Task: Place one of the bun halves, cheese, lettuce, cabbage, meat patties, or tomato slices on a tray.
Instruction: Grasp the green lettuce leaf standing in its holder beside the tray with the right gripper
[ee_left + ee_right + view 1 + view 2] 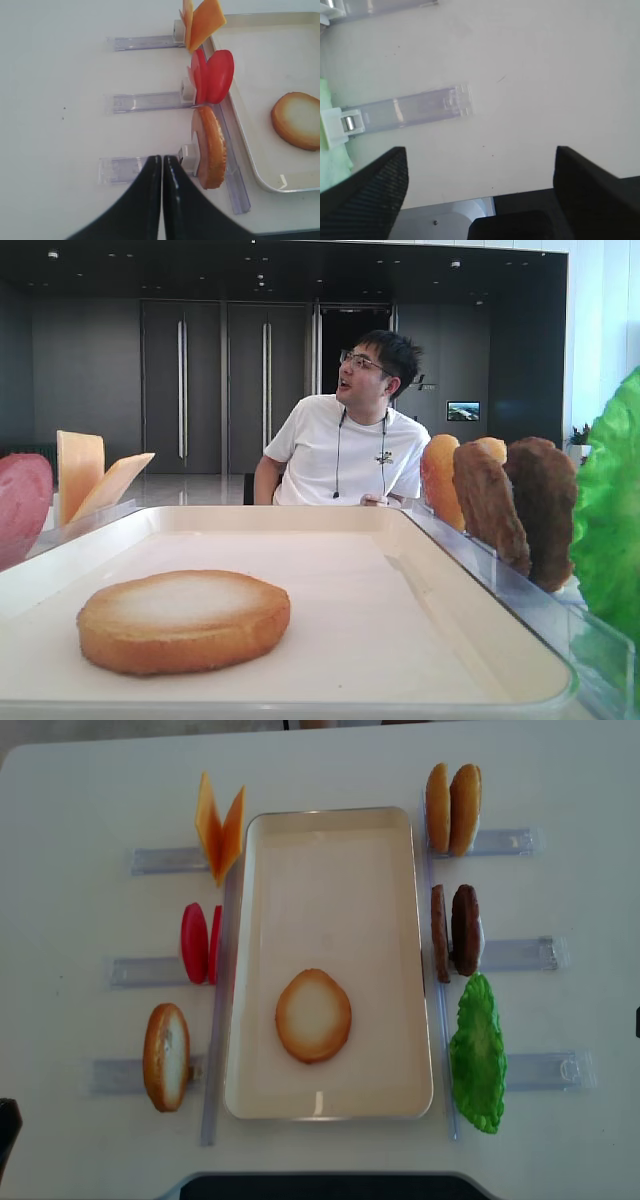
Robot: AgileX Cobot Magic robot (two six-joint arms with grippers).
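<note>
At the centre of the overhead frame, on the white counter (80, 790), the tray (405, 920) is set, with one bun half (313, 1015) laid flat, pale face up, in its lower middle. Left of the tray, racked on edge: cheese (220, 828) upper left, tomato slices (198, 942) mid left, a second bun half (166, 1056) lower left. Right of the tray: two more buns (452, 808), meat patties (455, 930), lettuce (478, 1055). Left gripper (161, 167): jaws clenched, nothing held, well short of the racked bun. Right gripper (480, 165): jaws released, over bare counter. Handling is judged light; buns stiff, best pinched across the upper rim; lettuce thin, probably floppy.
</note>
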